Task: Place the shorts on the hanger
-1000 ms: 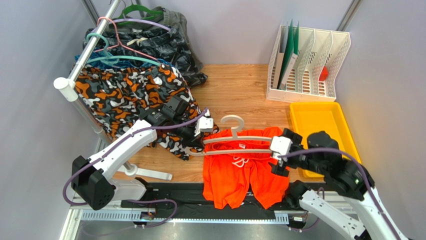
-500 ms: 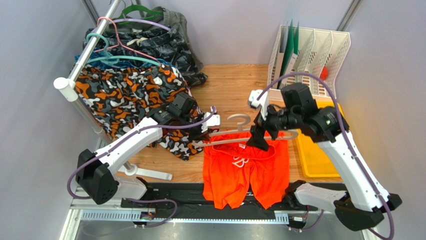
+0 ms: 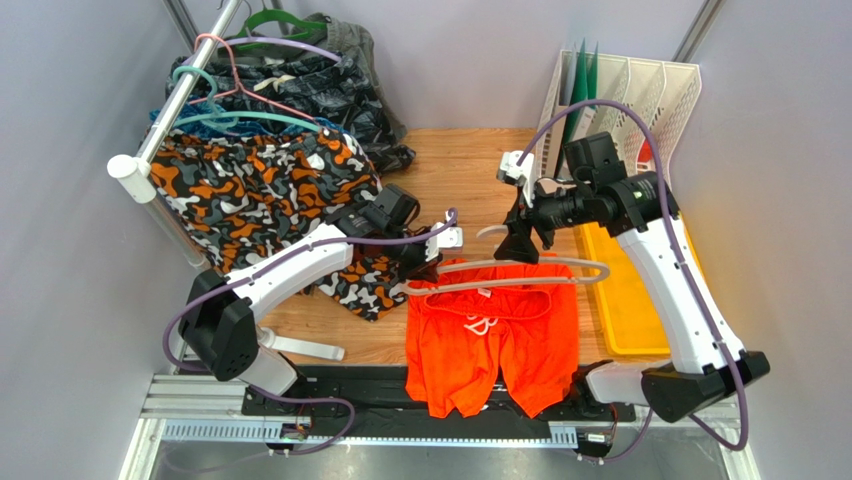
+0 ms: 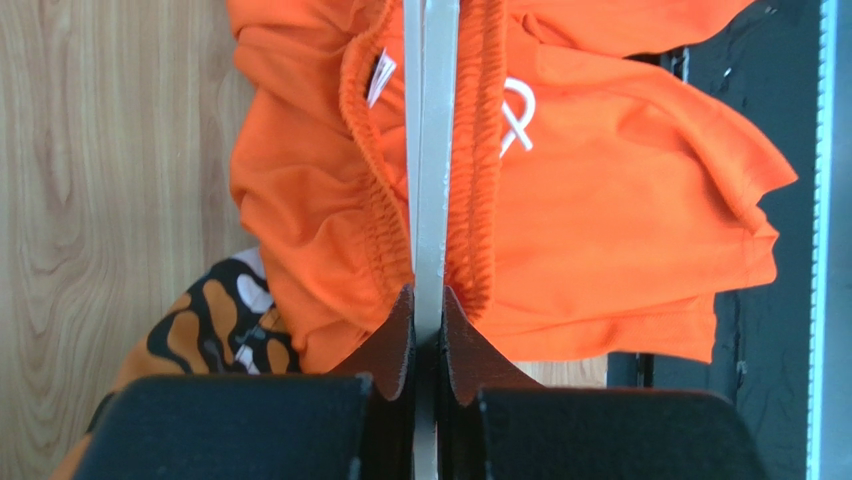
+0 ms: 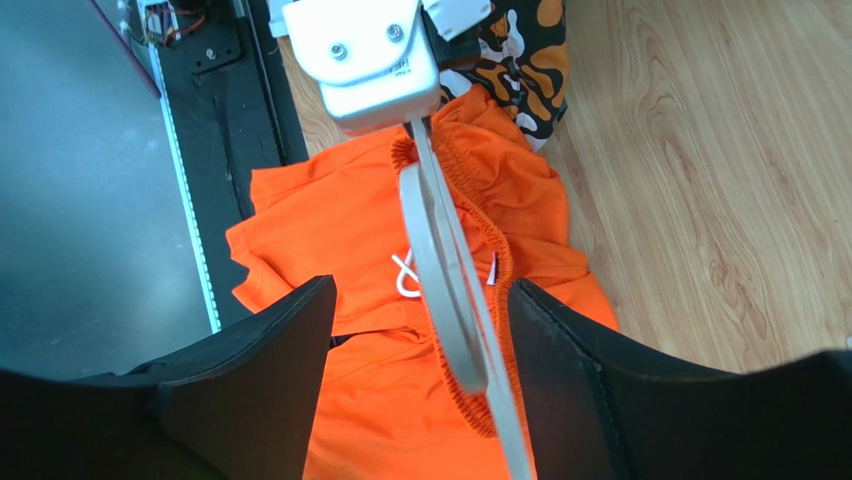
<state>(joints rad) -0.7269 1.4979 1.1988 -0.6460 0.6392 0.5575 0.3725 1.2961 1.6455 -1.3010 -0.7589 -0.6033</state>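
The orange-red shorts (image 3: 490,345) lie on the table's near middle, legs over the black rail. The cream hanger (image 3: 520,270) is held in the air above their waist; in the left wrist view the hanger (image 4: 430,150) runs between two lines of elastic waistband of the shorts (image 4: 600,200). My left gripper (image 3: 425,262) is shut on the hanger's left end, as its own view (image 4: 428,300) shows. My right gripper (image 3: 520,240) is open above the hanger near its hook. In the right wrist view its jaws (image 5: 420,290) stand wide on either side of the hanger (image 5: 440,250), not touching it, over the shorts (image 5: 330,230).
A clothes rack (image 3: 135,175) at the left carries camouflage shorts (image 3: 250,190), dark shorts (image 3: 320,90) and thin coloured hangers. A white file organiser (image 3: 620,130) stands at the back right. A yellow tray (image 3: 615,290) lies at the right. A black rail (image 3: 330,385) runs along the near edge.
My right gripper left the hanger's right end, rose and moved back over the hook, now open. My left gripper moved right with the hanger's left end; the hanger shifted right.
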